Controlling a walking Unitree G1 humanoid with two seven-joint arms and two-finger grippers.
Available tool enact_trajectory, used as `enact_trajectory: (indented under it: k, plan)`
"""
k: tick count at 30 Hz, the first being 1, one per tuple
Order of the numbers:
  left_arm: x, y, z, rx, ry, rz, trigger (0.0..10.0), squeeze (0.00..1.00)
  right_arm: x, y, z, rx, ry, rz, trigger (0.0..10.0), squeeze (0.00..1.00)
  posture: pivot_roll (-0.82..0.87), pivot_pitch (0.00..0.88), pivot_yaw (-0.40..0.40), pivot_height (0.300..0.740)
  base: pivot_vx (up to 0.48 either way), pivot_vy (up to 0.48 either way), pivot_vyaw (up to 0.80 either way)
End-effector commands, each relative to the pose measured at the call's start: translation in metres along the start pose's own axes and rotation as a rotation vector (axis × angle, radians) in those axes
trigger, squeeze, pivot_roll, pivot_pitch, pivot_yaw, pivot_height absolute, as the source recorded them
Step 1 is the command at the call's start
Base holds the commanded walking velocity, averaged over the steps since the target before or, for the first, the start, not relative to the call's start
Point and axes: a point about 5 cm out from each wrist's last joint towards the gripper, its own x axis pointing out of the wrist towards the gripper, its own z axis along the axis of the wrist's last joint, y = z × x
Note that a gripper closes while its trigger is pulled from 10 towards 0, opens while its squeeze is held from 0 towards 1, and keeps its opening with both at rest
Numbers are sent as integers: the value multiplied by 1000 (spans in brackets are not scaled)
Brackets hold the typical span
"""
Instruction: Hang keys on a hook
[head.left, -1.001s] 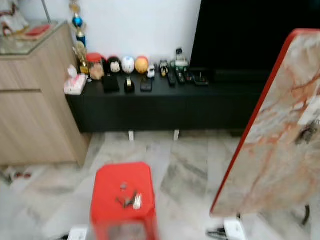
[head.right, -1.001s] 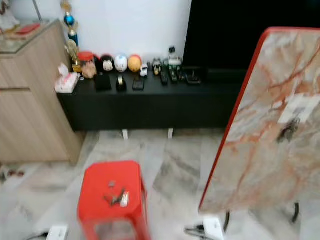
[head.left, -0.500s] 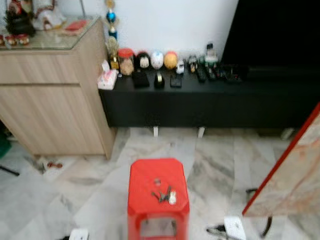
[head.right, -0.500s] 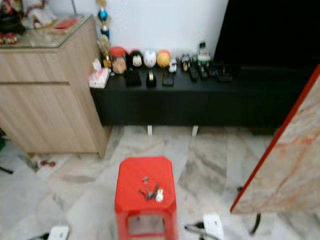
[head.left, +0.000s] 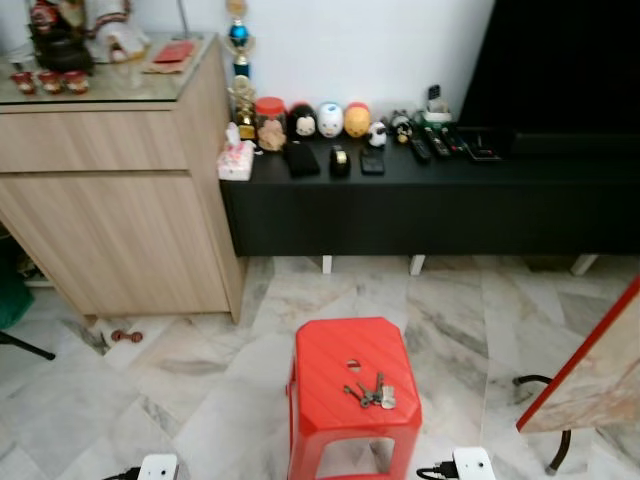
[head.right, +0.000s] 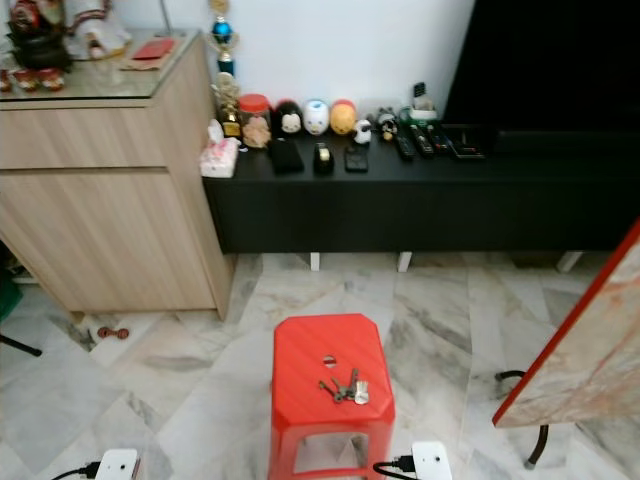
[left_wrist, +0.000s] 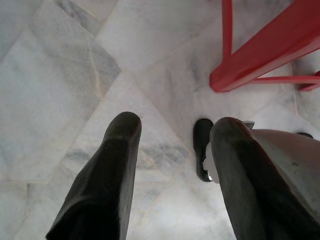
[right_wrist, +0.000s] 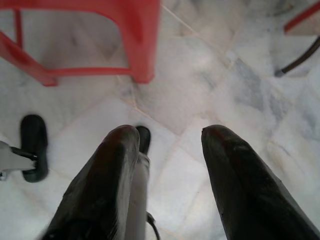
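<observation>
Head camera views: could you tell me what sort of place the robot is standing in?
Most likely a home living room: a long black TV console lined with figurines and remotes, a wooden cabinet beside it, and a red plastic stool holding keys on the marble floor.

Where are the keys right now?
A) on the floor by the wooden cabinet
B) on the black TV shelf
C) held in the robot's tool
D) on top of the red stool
D: the keys lie loose on the seat of the red stool, standing on the marble floor in front of the robot, while both tools hang open over the floor with nothing between their fingers.
</observation>
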Motion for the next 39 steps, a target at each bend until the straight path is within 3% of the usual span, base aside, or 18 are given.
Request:
enact_trajectory:
  k: [1,17,24,29,39]
  plan:
    - [0,-3,-4,-7,18,-9,10000,0,0,-1,5,-7,-15,-1,10000,0,96,0,-38,740,0,326,0]
    - [0,-2,-4,-8,17,-8,10000,0,0,-1,5,-11,-21,0,10000,0,98,0,-38,740,0,322,0]
    - [0,-2,-3,0,16,-5,10000,0,0,-1,6,15,-46,-7,10000,0,98,0,-39,740,0,0,0]
    - [0,-2,-3,3,16,-5,10000,0,0,-1,7,86,-75,-23,10000,0,97,0,-39,740,0,0,0]
    - [0,-2,-3,7,16,-5,10000,0,0,-1,6,61,-67,-29,10000,0,99,1,-40,740,0,0,0]
